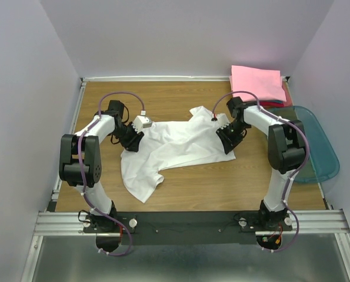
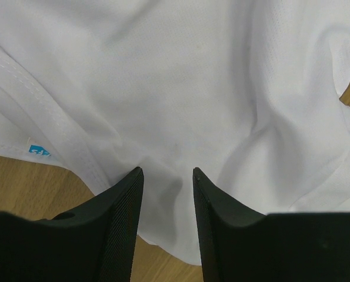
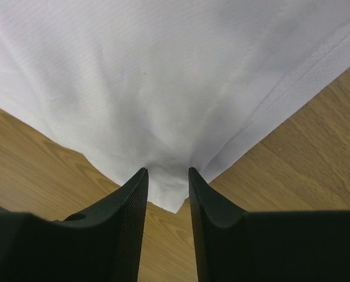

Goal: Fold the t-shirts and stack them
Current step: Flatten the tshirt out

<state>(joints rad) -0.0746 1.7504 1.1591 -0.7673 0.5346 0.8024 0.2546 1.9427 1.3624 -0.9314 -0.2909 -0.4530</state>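
On the table (image 1: 222,188), white t-shirt (image 1: 180,147), blue tag (image 2: 38,151) unreadable, left claw (image 2: 167,176) and right claw (image 3: 167,173) parted over cloth.

The shirt (image 1: 180,147) lies spread on the table (image 1: 222,188) between my two grippers. Its edge runs under my left gripper (image 2: 167,170), with cloth ahead and to both sides and table behind to the left. One corner lies between my right gripper's (image 3: 166,170) jaws, with table on either side. The folded shirts (image 1: 257,82) lie beyond those jaws, and the bin (image 1: 322,153) sits to their right.
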